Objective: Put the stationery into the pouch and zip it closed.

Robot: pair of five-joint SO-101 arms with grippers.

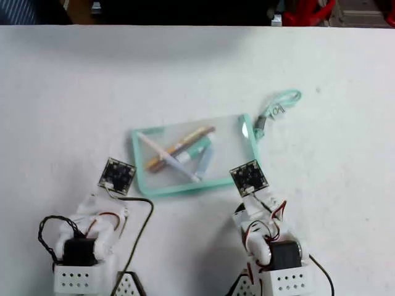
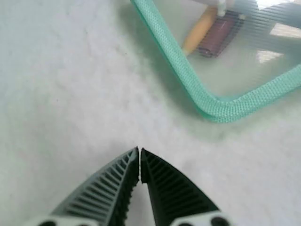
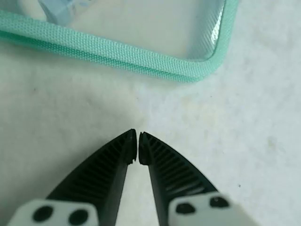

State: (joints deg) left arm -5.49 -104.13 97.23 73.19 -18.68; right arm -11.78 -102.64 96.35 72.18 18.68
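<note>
1. Left end effector (image 2: 139, 162): jaws pressed together, empty, over the table (image 2: 70, 94) just off the near-left corner of the pouch (image 2: 214, 110).
2. Right end effector (image 3: 138, 148): also closed, empty, short of the near-right corner.
3. Pouch lies mid-frame, long axis left-to-right, stationery (image 1: 179, 151) inside.
4. Strap (image 1: 281, 102) trails upper right, and the right arm is nearer.

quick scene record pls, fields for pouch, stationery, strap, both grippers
pouch: clear with teal rim, flat on the table
stationery: inside the pouch, items crossed
strap: at the pouch's far corner
left gripper: shut, empty, beside a pouch corner, not touching
right gripper: shut, empty, beside the other near corner, not touching
closed: cannot tell
</note>
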